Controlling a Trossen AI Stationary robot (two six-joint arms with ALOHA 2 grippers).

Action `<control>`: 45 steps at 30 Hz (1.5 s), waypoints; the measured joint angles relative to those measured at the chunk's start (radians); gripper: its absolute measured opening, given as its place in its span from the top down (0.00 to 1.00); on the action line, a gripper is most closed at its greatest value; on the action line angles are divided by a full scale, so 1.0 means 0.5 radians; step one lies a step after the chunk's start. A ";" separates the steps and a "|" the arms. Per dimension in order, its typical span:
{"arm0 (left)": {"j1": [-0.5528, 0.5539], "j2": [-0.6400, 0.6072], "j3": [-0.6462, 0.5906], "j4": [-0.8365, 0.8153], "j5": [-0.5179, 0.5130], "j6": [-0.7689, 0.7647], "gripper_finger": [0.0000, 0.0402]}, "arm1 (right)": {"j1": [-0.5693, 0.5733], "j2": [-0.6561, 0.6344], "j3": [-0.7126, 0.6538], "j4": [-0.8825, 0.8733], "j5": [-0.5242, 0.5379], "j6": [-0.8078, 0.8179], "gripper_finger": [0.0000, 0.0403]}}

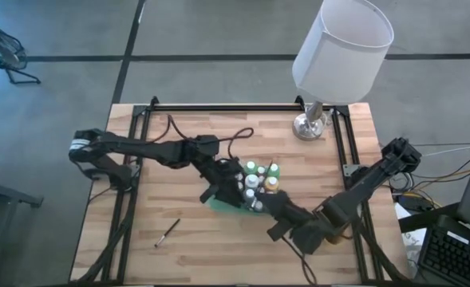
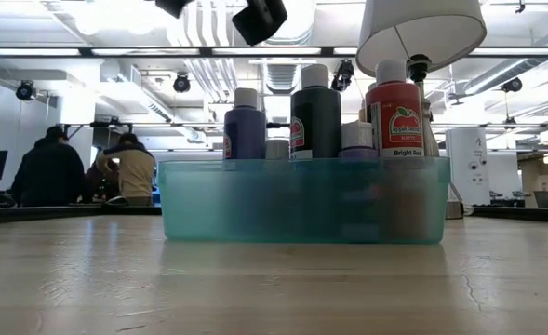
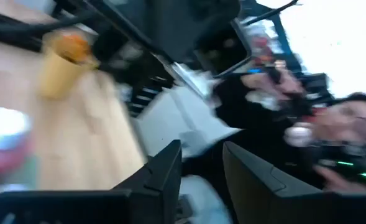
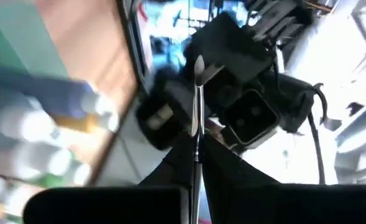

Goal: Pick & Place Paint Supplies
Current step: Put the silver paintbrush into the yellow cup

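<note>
A teal bin (image 2: 301, 200) of paint bottles (image 1: 258, 177) stands at the table's middle; purple, dark green and red bottles (image 2: 394, 116) rise above its rim. Both grippers hover over it, facing each other. My right gripper (image 4: 195, 154) is shut on a thin brush (image 4: 197, 106). My left gripper (image 3: 201, 163) is open with nothing between its fingers, just beyond the brush. A second dark brush (image 1: 167, 231) lies flat on the table at the near left. My right gripper pinches the brush's handle (image 4: 196, 140) between its two fingers. The fingers come nearly level from the table's near right and lie across the brush. The brush lies crosswise in the fingertips, bristle end toward the table's near side, lifted clear above the bin.
A lamp (image 1: 310, 121) with a white shade stands at the far right of the table. A tan cup (image 3: 59, 70) sits on the wood near the right arm. Black rails (image 1: 242, 106) frame the table. People (image 2: 50, 172) sit in the room beyond.
</note>
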 joint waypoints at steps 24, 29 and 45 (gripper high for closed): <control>-0.179 -0.522 -0.004 -0.855 -1.964 1.156 0.69 | 0.503 -0.875 -0.099 -0.730 -1.307 2.814 0.97; -0.227 -0.563 -0.008 -0.859 -2.164 1.319 0.69 | 0.771 -0.965 -0.206 -0.671 -1.071 2.968 0.97; -0.319 -0.668 -0.109 -0.654 -2.460 1.588 0.69 | 1.338 -1.280 -0.805 -0.668 -0.324 3.705 0.97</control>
